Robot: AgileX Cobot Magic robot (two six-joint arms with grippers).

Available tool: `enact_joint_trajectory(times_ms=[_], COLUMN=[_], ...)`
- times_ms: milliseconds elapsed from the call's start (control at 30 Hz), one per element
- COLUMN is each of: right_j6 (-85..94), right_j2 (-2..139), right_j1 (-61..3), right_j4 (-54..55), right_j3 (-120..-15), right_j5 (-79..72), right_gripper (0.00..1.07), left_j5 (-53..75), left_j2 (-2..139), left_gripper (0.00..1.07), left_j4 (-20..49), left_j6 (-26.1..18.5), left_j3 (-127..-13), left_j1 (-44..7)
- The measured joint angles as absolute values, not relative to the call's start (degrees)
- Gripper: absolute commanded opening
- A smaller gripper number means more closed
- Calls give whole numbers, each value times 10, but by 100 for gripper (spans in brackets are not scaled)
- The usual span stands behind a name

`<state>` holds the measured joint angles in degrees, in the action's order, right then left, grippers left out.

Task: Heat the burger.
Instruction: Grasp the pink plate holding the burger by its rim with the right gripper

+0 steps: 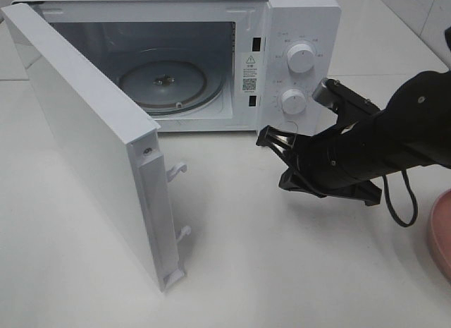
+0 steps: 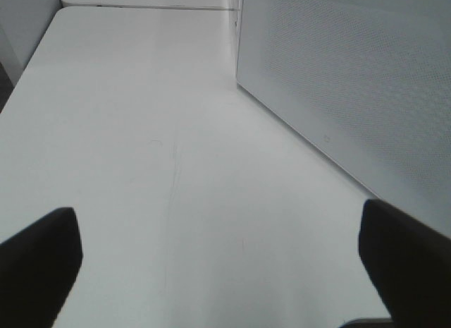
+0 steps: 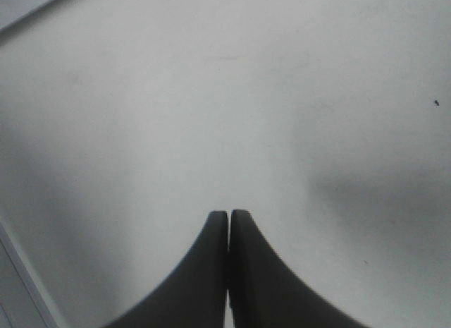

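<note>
your right gripper (image 3: 228,214) is hovering pinched closed, empty, over the white table (image 1: 282,271), before the open microwave (image 1: 303,17). your left gripper (image 2: 218,236) is gaping wide, holding nothing. the burger is showing in no view.

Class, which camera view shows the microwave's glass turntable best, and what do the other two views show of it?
The exterior high view: with the door swung open, the turntable shows almost whole inside the microwave, with nothing on it. Neither wrist view shows it; both look mostly onto the white table.
</note>
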<state>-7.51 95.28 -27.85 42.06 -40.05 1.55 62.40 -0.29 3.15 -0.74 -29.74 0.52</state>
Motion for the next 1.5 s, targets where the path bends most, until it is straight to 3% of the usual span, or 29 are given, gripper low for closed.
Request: enact_joint_trajectory(times_ms=[200,500,900,967,1000,1067,1100,1133,1167,1200,1233,1267,1300,1500], right_j6=[-19,-14,-14,-19,-19,-20,-20,-21,-21,-22,-22,-22,-22,-22], right_j2=[932,873,804,784,784,774,774,770,770,767,767,767,767,769], right_j1=[-255,-239,-196,-170,-170,-148,-148,-142,-142,-128,-116,-116,-111,-77], right_j4=[376,168,88,62,62,40,40,33,33,19,11,11,7,-8], right_j3=[-400,-400,-400,-400,-400,-400,-400,-400,-400,-400,-400,-400,-400,-400], right_j5=[90,220,361,388,388,406,406,409,409,414,415,415,415,415], right_gripper=[3,4,14,26,26,58,58,68,68,86,94,94,103,101], left_j5=[624,624,624,624,624,624,624,624,624,624,624,624,624,624], left_j2=[-3,-3,-3,-3,-3,-3,-3,-3,-3,-3,-3,-3,-3,-3], left_gripper=[100,100,100,100,100,100,100,100,100,100,100,100,100,100], left_j4=[32,32,32,32,32,32,32,32,32,32,32,32,32,32], left_j6=[-7,-7,-7,-7,-7,-7,-7,-7,-7,-7,-7,-7,-7,-7], left_j3=[-297,-297,-297,-297,-297,-297,-297,-297,-297,-297,-297,-297,-297,-297], left_j1=[5,5,5,5,5,5,5,5,5,5,5,5,5,5])
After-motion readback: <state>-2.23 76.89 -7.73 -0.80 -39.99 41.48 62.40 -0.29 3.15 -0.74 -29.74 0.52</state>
